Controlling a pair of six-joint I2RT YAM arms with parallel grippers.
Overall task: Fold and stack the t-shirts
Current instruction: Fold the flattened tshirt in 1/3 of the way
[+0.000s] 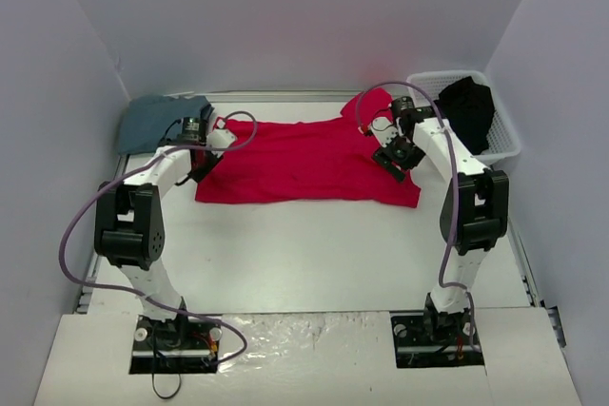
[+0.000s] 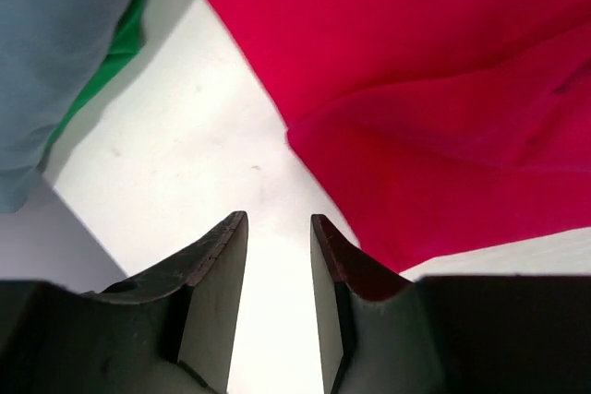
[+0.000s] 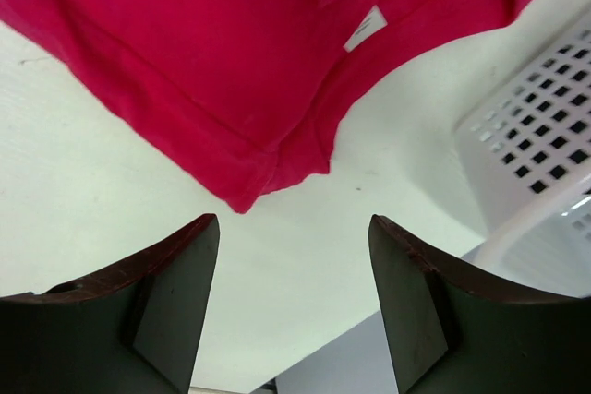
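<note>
A bright red t-shirt (image 1: 304, 164) lies spread flat at the back middle of the table. Its white neck label (image 3: 367, 29) shows in the right wrist view. My left gripper (image 1: 203, 166) sits at the shirt's left edge, its jaws slightly open and empty (image 2: 279, 219), with the red cloth (image 2: 443, 89) just to its right. At the shirt's right edge my right gripper (image 1: 398, 157) stands wide open over bare table (image 3: 294, 220), a red corner (image 3: 242, 193) just beyond its fingertips. A slate blue-grey t-shirt (image 1: 157, 121) lies folded at the back left. The black t-shirt (image 1: 468, 109) is in the basket.
The white slatted basket (image 1: 504, 145) stands at the back right, close to my right arm, and its wall (image 3: 536, 154) shows in the right wrist view. A green strip (image 2: 115, 57) peeks from under the blue-grey shirt (image 2: 55, 43). White walls enclose the table.
</note>
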